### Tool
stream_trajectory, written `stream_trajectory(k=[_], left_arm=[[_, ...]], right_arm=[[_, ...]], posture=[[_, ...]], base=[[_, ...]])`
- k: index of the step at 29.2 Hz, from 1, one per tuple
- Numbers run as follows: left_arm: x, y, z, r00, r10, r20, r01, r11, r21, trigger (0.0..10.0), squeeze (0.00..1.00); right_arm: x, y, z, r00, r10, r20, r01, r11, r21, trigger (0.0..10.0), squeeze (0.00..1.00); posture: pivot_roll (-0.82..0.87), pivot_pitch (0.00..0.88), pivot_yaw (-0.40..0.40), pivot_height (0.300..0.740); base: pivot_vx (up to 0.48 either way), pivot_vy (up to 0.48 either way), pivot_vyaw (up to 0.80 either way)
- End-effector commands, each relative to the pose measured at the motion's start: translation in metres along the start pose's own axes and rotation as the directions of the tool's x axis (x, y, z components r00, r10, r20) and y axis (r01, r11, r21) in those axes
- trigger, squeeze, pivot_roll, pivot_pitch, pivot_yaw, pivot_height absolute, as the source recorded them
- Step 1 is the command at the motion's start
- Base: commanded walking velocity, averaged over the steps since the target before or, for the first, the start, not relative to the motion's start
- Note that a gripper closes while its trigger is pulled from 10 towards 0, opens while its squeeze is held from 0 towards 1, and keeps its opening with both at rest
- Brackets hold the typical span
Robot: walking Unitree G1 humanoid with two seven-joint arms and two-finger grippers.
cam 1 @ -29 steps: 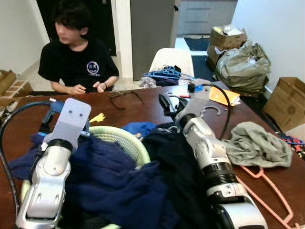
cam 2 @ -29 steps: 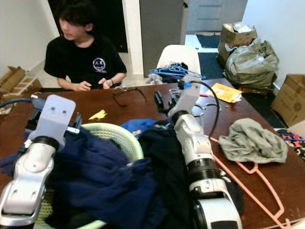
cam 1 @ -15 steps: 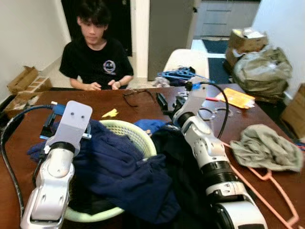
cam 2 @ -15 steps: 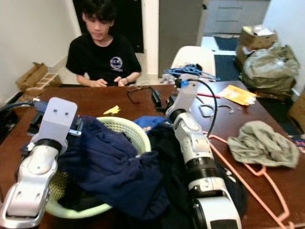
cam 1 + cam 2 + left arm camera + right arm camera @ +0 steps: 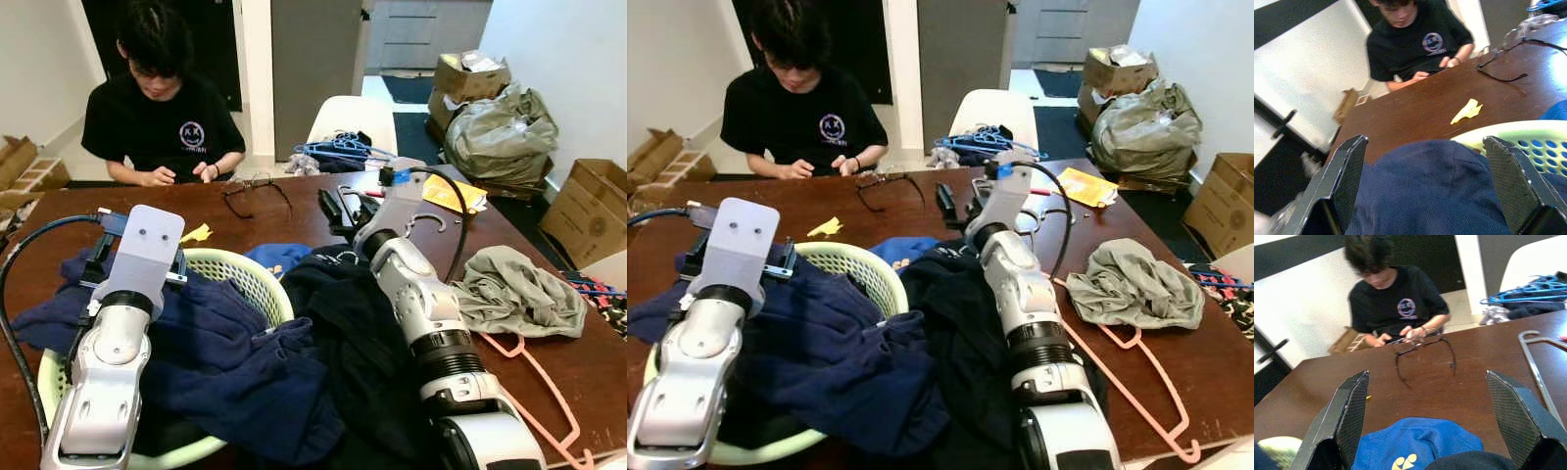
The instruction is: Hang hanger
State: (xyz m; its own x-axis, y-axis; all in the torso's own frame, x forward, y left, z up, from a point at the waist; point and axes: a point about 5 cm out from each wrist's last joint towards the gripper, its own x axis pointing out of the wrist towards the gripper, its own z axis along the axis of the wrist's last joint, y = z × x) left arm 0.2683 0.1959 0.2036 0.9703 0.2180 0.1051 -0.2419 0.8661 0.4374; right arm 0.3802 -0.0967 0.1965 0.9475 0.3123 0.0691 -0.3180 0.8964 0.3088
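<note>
A pink hanger point(image 5: 545, 389) lies flat at the right of the brown table point(image 5: 294, 206). A grey metal hanger point(image 5: 1536, 363) rests just past my right gripper point(image 5: 339, 210), which is open and held low over a blue cap point(image 5: 1416, 443). A pair of black-framed glasses point(image 5: 257, 190) lies in front of the seated person. My left gripper point(image 5: 1425, 188) is open above navy clothes point(image 5: 225, 362) piled in a pale green basket point(image 5: 247, 273). Nothing is between either pair of fingers.
A person in a black T-shirt point(image 5: 162, 113) sits at the far side, hands on the table. Blue hangers point(image 5: 338, 151) lie heaped on a white chair. A grey-green cloth point(image 5: 516, 294) covers the pink hanger's top. Cardboard boxes and a stuffed bag point(image 5: 500, 137) stand to the right.
The head camera has swung, so the whole scene shifts. Both arms keep their pose over the basket and clothes. The person has bent their head down.
</note>
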Motion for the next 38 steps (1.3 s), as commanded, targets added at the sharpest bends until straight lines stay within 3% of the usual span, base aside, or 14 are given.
stream_trajectory(k=[1, 7, 11, 13, 16, 18, 20, 23, 28, 30, 36, 38], left_arm=[[-0.002, -0.006, 0.004, 1.0, -0.026, 0.017, 0.027, 0.999, -0.03, 10.0, 0.0], [-0.004, -0.007, 0.006, 0.999, -0.047, 0.025, 0.049, 0.998, -0.047, 10.0, 0.0], [-0.014, 0.006, 0.012, 1.0, -0.012, 0.009, 0.013, 0.992, -0.123, 10.0, 0.0], [-0.018, 0.011, 0.016, 1.0, 0.001, -0.013, -0.002, 0.993, -0.121, 10.0, 0.0], [-0.024, 0.015, 0.019, 0.997, 0.017, -0.073, -0.026, 0.992, -0.127, 10.0, 0.0], [-0.028, 0.015, 0.017, 0.992, 0.019, -0.125, -0.04, 0.984, -0.173, 10.0, 0.0], [-0.036, 0.017, 0.009, 0.964, 0.04, -0.263, -0.108, 0.962, -0.251, 10.0, 0.0], [-0.039, 0.021, 0.002, 0.947, 0.058, -0.316, -0.144, 0.956, -0.256, 10.0, 0.0], [-0.038, 0.022, -0.006, 0.94, 0.057, -0.336, -0.152, 0.953, -0.263, 10.0, 0.0], [-0.033, 0.02, -0.019, 0.928, 0.022, -0.373, -0.139, 0.947, -0.29, 10.0, 0.0], [-0.026, 0.013, -0.026, 0.911, -0.03, -0.412, -0.105, 0.948, -0.3, 10.0, 0.0], [-0.014, -0.004, -0.023, 0.92, -0.119, -0.373, -0.02, 0.938, -0.346, 10.0, 0.0]], right_arm=[[0.0, -0.002, -0.001, 1.0, 0.0, -0.011, 0.0, 1.0, -0.013, 10.0, 0.0], [0.0, -0.002, -0.003, 1.0, 0.004, -0.021, -0.005, 1.0, -0.027, 10.0, 0.0], [-0.001, -0.001, -0.007, 0.999, 0.019, -0.039, -0.021, 0.998, -0.058, 10.0, 0.0], [0.0, 0.001, -0.009, 0.998, 0.026, -0.048, -0.03, 0.997, -0.071, 10.0, 0.0], [0.001, 0.003, -0.012, 0.997, 0.038, -0.06, -0.043, 0.996, -0.079, 10.0, 0.0], [0.001, 0.004, -0.013, 0.997, 0.042, -0.064, -0.048, 0.995, -0.083, 10.0, 0.0], [0.002, 0.006, -0.012, 0.996, 0.051, -0.069, -0.057, 0.994, -0.09, 10.0, 0.0], [0.003, 0.006, -0.012, 0.996, 0.055, -0.07, -0.061, 0.994, -0.092, 10.0, 0.0], [0.003, 0.006, -0.012, 0.996, 0.056, -0.069, -0.062, 0.994, -0.091, 10.0, 0.0], [0.003, 0.007, -0.011, 0.996, 0.058, -0.066, -0.064, 0.994, -0.089, 10.0, 0.0], [0.003, 0.006, -0.01, 0.996, 0.057, -0.062, -0.062, 0.994, -0.089, 10.0, 0.0], [0.003, 0.005, -0.008, 0.997, 0.052, -0.054, -0.057, 0.994, -0.09, 10.0, 0.0]], posture=[[0.11, 0.0, -0.006, 0.74], [0.11, 0.0, -0.003, 0.74], [0.12, 0.0, -0.009, 0.74], [0.13, 0.0, -0.013, 0.74], [0.14, 0.0, -0.018, 0.74], [0.14, 0.0, -0.018, 0.74], [0.14, 0.0, -0.024, 0.74], [0.15, 0.0, -0.024, 0.74], [0.15, 0.0, -0.024, 0.74], [0.14, 0.0, -0.024, 0.74], [0.13, 0.0, -0.024, 0.74], [0.13, 0.0, -0.023, 0.74]], base=[[0.0, 0.0, 0.0], [0.0, 0.0, 0.0], [0.0, 0.0, 0.0], [0.0, 0.0, 0.0], [0.0, 0.0, 0.0], [0.0, 0.0, 0.0], [0.0, 0.0, 0.0], [0.0, 0.0, 0.0], [0.0, 0.0, 0.0], [0.0, 0.0, 0.0], [0.0, 0.0, 0.0], [0.0, 0.0, 0.0]])
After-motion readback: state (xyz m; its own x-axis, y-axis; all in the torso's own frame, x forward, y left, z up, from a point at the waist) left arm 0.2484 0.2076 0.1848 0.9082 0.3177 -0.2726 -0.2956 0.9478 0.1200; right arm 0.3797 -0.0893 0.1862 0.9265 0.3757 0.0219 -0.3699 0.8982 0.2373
